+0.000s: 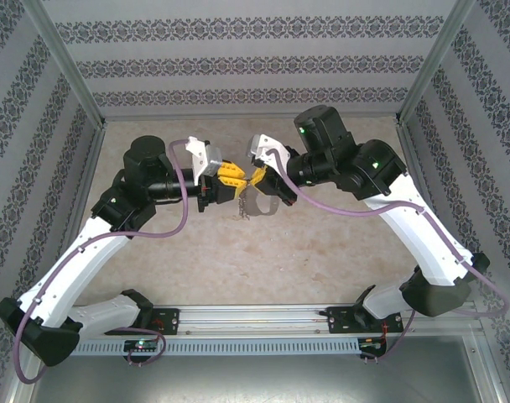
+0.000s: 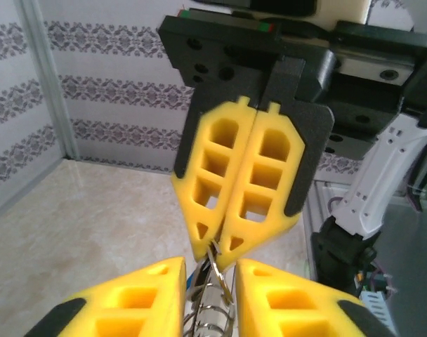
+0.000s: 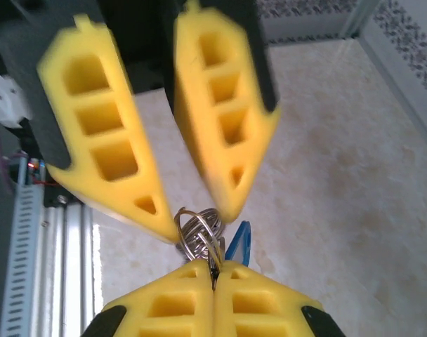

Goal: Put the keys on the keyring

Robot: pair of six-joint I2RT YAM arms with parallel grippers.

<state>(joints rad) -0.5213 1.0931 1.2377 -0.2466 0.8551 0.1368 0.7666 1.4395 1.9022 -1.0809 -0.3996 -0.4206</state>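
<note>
**Right pincer.** The right pincer (image 3: 213,272) is fully closed. Its two yellow fingertips (image 3: 178,302) press flat against each other and clamp a thin wire ring of the keyring (image 3: 198,233). In the left wrist view the right pincer (image 2: 215,246) points downward, and the ring emerges from its tip.

**Left pincer.** The left pincer (image 3: 197,223) is set narrow. The cluster of wire rings sits between its fingertips and appears to touch both. In the left wrist view the left pincer (image 2: 210,272) has the coiled rings in the gap between its pads.

**Task items.** The keyring is held above the bench (image 3: 340,175), between the two pincers, which meet tip to tip. The rings are bright, round steel wire, bunched and overlapping. In the top external view, the bunch of wire rings (image 1: 253,204) hangs just below the left pincer (image 1: 238,186) and the right pincer (image 1: 257,176). The key (image 3: 239,242) has a flat blue plastic head. It hangs just beside the right fingertips, next to the rings. Whether it is threaded on a ring cannot be determined.

**Materials.** The fingers are yellow moulded plastic with rectangular cut-outs, backed by black plates. The bench is smooth and beige with faint marbling. Patterned walls (image 1: 255,67) enclose it, and an aluminium rail (image 1: 255,319) carries the arm bases.
</note>
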